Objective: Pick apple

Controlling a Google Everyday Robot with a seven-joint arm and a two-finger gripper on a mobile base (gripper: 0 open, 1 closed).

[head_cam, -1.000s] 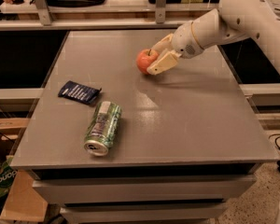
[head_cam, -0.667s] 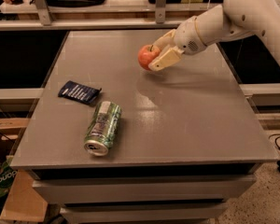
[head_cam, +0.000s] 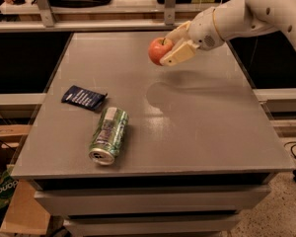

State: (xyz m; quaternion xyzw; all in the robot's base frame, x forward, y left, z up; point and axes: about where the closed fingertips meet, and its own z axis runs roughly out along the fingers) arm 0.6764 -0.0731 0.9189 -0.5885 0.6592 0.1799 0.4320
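Claw point(head_cam: 167, 48): above the far part of the worktop point(head_cam: 202, 127), clamped on the apple point(head_cam: 156, 51).
Apple: at the fingertip end of the claw, off the surface, its shadow below it.
Way out: likely straight up.
Green can point(head_cam: 108, 135), dark packet point(head_cam: 84, 98): well apart, nearer the front edge.

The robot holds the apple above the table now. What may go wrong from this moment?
1. The gripper grasps the small round red-orange apple from one side only, its fingers shut on it. The shiny skin may slip out.
2. If dropped, the apple could roll across the flat grey table, which shows no rim, and fall off.
3. It might also strike the green can lying on its side near the front edge.
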